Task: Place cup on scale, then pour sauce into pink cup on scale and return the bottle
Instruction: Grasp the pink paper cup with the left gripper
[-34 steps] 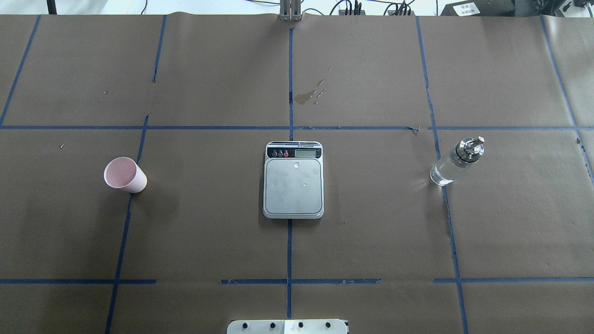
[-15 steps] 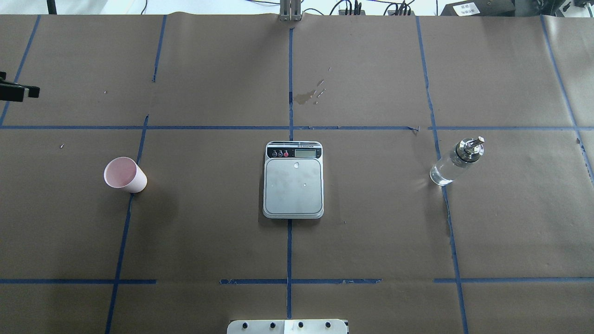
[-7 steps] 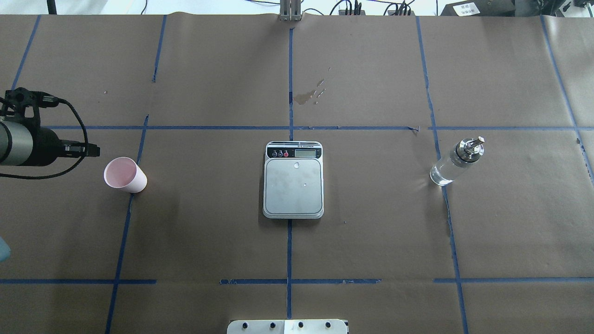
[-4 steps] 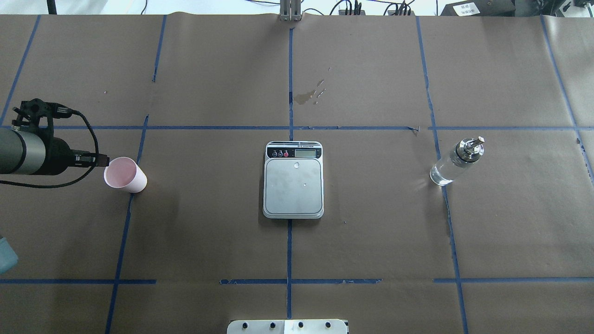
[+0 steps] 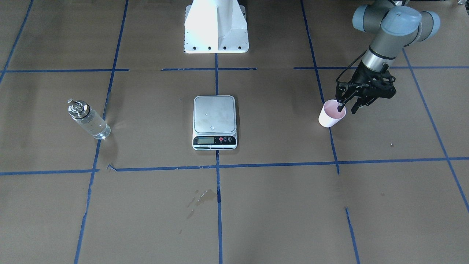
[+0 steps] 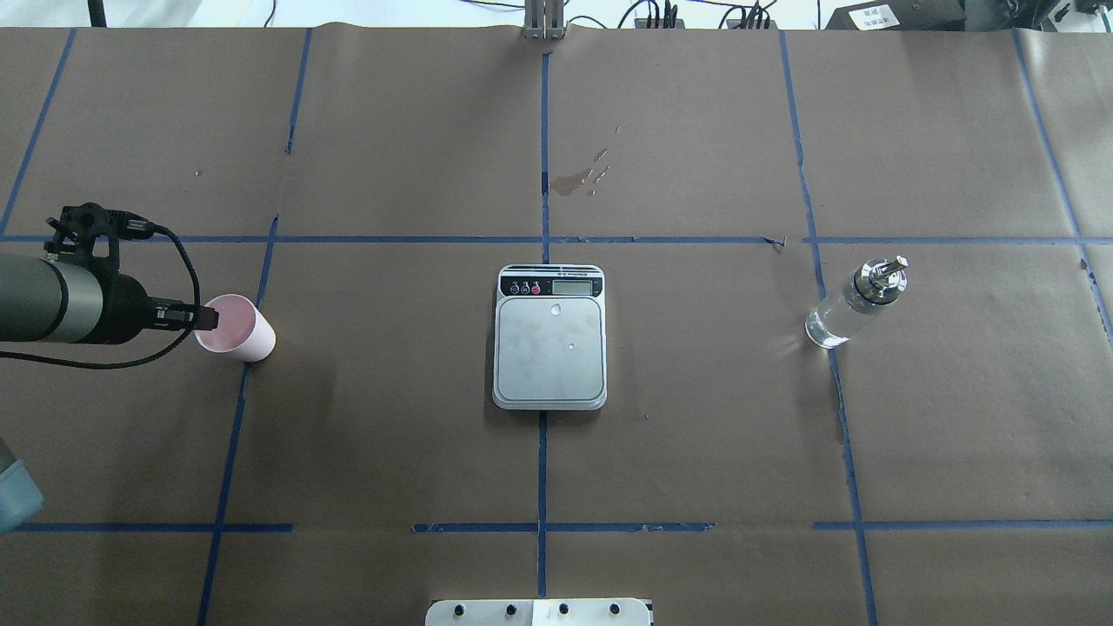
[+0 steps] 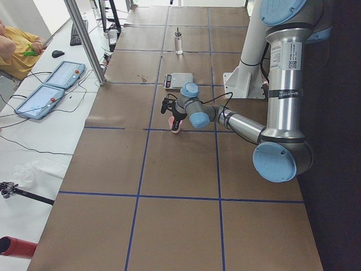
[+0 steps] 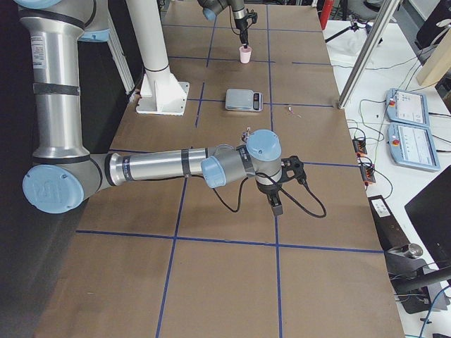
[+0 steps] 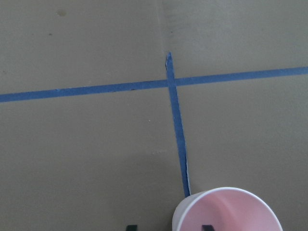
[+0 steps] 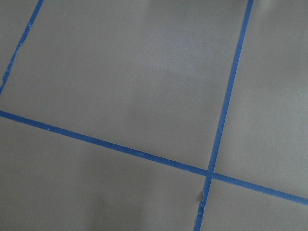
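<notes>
The pink cup (image 5: 331, 115) stands upright on the brown paper, far to the robot's left of the scale (image 5: 214, 121); it also shows in the overhead view (image 6: 236, 329). My left gripper (image 5: 347, 108) is half open and straddles the cup's wall. In the left wrist view one fingertip (image 9: 207, 227) is inside the cup (image 9: 231, 211) and the other is outside it. The scale (image 6: 549, 337) has a bare plate. The glass bottle (image 6: 854, 304) stands upright to the scale's right. My right gripper (image 8: 276, 204) hovers over bare paper; I cannot tell if it is open.
The white robot base (image 5: 216, 27) is on the near side of the scale. A dried stain (image 6: 578, 178) marks the paper beyond the scale. A metal post (image 6: 543, 22) stands at the far edge. Blue tape lines grid the table.
My left arm has come in from the left edge and moved right to the cup, ending with one finger over its rim. Cup, scale and bottle have not moved.
</notes>
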You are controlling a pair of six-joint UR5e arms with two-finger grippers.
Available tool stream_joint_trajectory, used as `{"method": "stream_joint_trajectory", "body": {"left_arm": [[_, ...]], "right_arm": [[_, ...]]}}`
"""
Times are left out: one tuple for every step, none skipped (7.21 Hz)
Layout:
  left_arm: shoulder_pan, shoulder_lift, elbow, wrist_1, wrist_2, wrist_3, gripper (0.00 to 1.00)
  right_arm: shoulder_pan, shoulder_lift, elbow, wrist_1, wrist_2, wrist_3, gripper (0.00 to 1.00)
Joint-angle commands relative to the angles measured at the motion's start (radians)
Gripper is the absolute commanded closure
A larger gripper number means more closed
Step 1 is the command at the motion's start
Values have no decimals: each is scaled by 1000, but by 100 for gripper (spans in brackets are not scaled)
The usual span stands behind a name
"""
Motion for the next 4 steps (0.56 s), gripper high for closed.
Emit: {"method": "stream_joint_trajectory", "body": {"left_arm": [[3, -2, 2, 2, 22, 2, 100], [3, -6, 2, 5, 22, 3, 100], [2, -24, -1, 20, 22, 2, 100], [0, -58, -7, 59, 22, 2, 100]], "right_arm": [[0, 0, 1, 0, 2, 0, 0], [0, 0, 1, 0, 2, 0, 0], [0, 0, 1, 0, 2, 0, 0], [0, -3, 1, 0, 3, 0, 0]]}}
